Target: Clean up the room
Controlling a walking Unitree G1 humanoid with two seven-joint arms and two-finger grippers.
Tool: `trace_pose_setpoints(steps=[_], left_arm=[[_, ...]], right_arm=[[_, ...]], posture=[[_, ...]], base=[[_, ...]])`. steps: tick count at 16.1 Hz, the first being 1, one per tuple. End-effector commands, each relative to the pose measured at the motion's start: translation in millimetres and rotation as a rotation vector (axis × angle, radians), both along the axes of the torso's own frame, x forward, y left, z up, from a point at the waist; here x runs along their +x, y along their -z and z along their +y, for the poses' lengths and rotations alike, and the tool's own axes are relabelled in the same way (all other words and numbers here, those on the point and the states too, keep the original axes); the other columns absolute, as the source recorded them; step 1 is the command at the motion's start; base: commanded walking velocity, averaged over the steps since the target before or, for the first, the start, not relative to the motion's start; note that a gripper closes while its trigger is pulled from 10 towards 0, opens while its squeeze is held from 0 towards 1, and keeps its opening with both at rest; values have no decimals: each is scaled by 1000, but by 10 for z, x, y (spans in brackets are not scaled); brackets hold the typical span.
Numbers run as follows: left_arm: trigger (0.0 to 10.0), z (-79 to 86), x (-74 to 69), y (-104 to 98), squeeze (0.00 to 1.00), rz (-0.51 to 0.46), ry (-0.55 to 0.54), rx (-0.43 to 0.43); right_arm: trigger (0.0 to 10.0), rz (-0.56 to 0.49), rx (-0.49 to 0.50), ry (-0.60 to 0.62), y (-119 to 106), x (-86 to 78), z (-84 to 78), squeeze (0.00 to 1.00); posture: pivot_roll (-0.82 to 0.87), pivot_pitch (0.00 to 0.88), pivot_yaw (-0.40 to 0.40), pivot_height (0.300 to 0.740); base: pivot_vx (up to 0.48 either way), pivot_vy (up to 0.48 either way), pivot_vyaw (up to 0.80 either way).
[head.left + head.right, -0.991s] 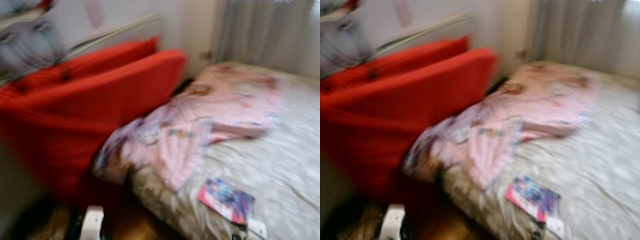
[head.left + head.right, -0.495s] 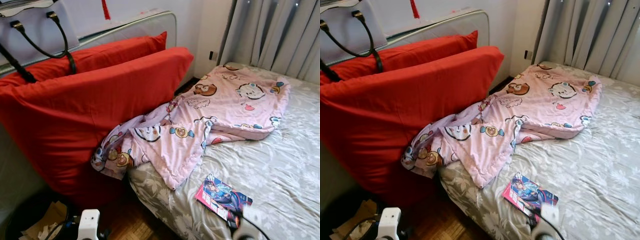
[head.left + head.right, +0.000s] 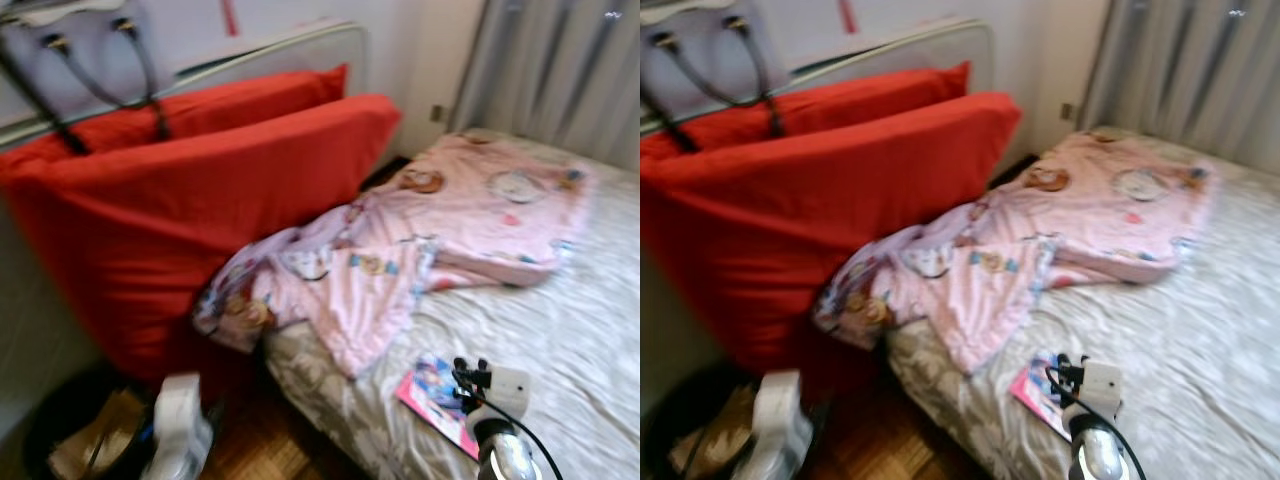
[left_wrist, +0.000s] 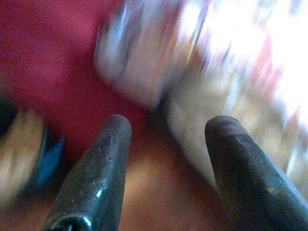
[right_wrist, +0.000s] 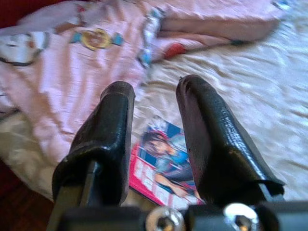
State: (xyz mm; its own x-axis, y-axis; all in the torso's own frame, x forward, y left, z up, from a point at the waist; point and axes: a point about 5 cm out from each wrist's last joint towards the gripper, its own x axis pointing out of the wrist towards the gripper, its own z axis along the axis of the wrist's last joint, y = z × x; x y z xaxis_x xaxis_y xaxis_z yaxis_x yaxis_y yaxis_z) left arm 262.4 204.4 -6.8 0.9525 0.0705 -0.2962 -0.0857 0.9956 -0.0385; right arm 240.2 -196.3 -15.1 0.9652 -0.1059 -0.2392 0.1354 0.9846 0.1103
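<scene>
The bed [image 3: 560,330] carries a grey floral sheet and stands against a pale wall, with grey curtains [image 3: 560,80] behind its far side. Two large red cushions [image 3: 200,200] lean against a headboard rail [image 3: 300,45] at the robot's left; a pale handbag [image 3: 75,45] with dark straps sits behind them. A dark bin [image 3: 75,440] with paper inside stands on the wood floor [image 3: 260,450] beside the bed.

A pink cartoon-print blanket [image 3: 430,230] lies crumpled across the bed, one corner hanging over the edge against the cushions. A magazine [image 5: 161,166] with a red-edged, colourful cover lies flat on the sheet near the bed's edge, just beside the blanket corner.

The right gripper [image 5: 154,103] hovers above the magazine, fingers spread and holding nothing. The left gripper [image 4: 166,132] is low by the bed's side, fingers apart and empty; that view is blurred.
</scene>
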Motion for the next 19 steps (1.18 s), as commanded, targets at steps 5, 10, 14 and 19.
trace_pose_setpoints(steps=[5, 10, 14, 19], left_arm=[[10000, -10, 197, -513, 0, -292, 32, 65], [10000, 78, 2, -565, 0, -295, 28, 83], [10000, 52, 7, -601, 0, -277, 42, 75], [10000, -28, -1, -608, 0, -264, 65, 44]], right_arm=[[10000, -96, -26, -29, -142, 29, 2, 0], [10000, -118, -29, -55, -176, -50, 66, 0], [10000, -71, -65, -62, -163, -42, 75, 0], [10000, -88, -64, -65, -196, -46, 92, 0]], posture=[[-14, 0, 17, 740], [-16, 0, 12, 740], [-24, 0, 11, 720], [-22, 0, 10, 702]], base=[[0, 0, 0], [0, 0, 0], [0, 0, 0], [0, 0, 0]])
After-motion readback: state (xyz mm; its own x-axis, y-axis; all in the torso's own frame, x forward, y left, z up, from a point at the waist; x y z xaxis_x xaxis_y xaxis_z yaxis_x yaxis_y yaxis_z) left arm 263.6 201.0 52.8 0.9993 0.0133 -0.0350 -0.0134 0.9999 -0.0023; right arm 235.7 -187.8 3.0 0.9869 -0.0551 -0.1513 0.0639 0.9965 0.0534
